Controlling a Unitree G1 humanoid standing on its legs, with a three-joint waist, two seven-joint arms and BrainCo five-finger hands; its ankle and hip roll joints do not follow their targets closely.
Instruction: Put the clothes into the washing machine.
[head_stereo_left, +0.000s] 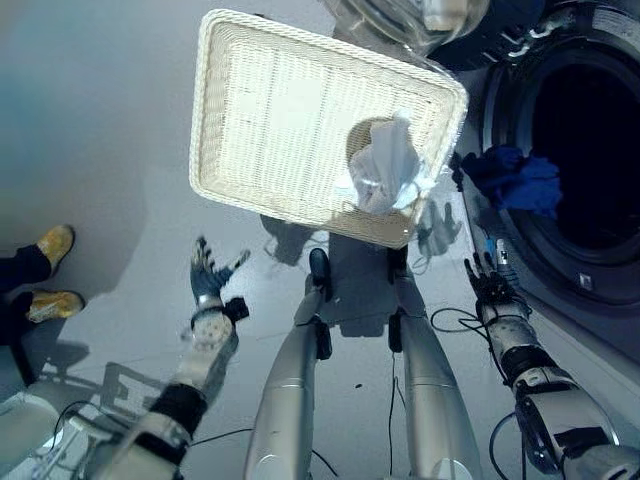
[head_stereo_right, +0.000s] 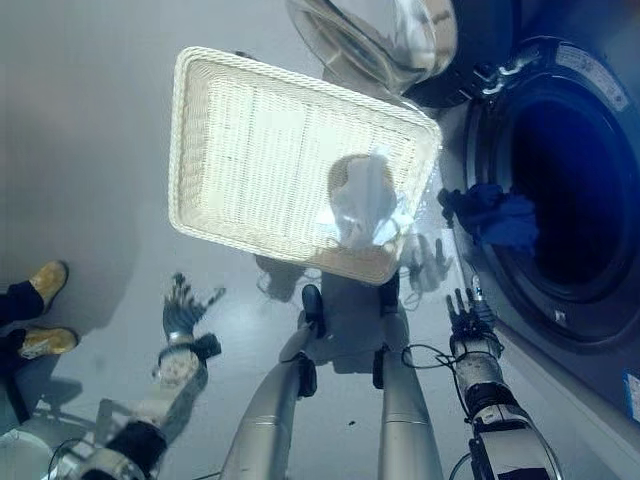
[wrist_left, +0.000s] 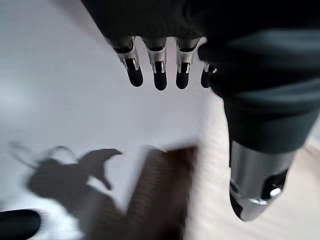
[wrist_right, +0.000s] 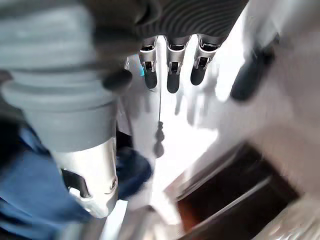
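White wicker forms the laundry basket (head_stereo_left: 260, 120), a shallow rectangular tray that sits well above the grey floor (head_stereo_left: 90, 130) just beside the washing machine (head_stereo_left: 590, 150). One pale, whitish garment (head_stereo_left: 385, 165) lies crumpled in the basket's corner nearest the machine, touching the rim there; the rest of the woven bottom is bare. A blue garment (head_stereo_left: 515, 180) hangs over the lower lip of the machine's round opening, partly inside the dark drum and partly draped outward. The machine's clear door (head_stereo_right: 375, 35) stands swung open above the basket's far edge.

The left hand (head_stereo_left: 208, 275) hovers over the floor short of the basket's near rim, fingers straight and spread, grasping nothing; its wrist view shows the dark fingertips (wrist_left: 160, 80) extended over bare floor. The right hand (head_stereo_left: 492, 285) hangs near the machine's front, below the blue garment and apart from it, fingers likewise extended and released, with blue cloth showing past it in its wrist view.

Open floor stretches wide on the robot's left of the basket. A person's yellow shoes (head_stereo_left: 52, 270) stand at that far left edge, well apart from the basket.
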